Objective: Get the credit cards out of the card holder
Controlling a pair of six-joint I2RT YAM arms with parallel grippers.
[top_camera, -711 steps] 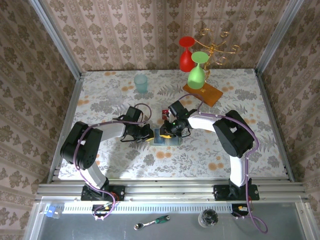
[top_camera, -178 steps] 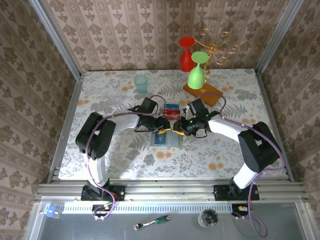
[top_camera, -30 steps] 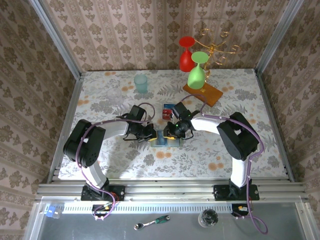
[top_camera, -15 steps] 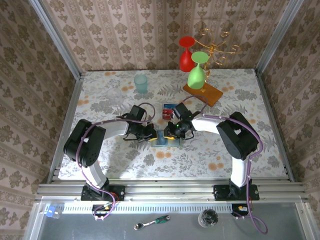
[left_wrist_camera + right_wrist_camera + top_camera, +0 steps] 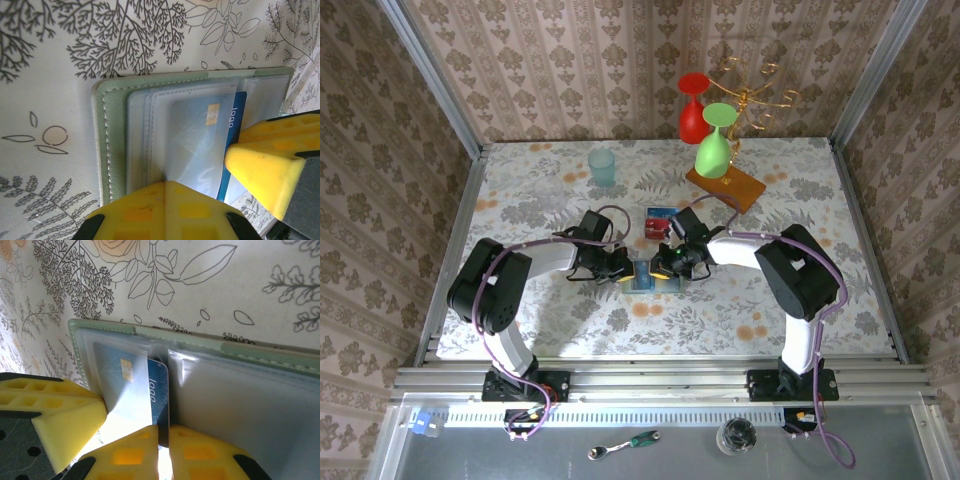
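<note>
Blue card [image 5: 159,385] is half out of the open wallet [image 5: 112,145], mid surface [image 5: 550,310]. Right gripper [image 5: 162,445] is still closing on its exposed edge; left gripper [image 5: 160,202] is closed, pinning the wallet. Pull flat and straight, wallet held down.

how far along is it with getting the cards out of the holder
Done: a red card lies on the table beyond the card holder. In hand: the left gripper, shut, presses on the holder while the right gripper closes on the blue card, partly slid out. Remaining: pull it free and set it down.
</note>
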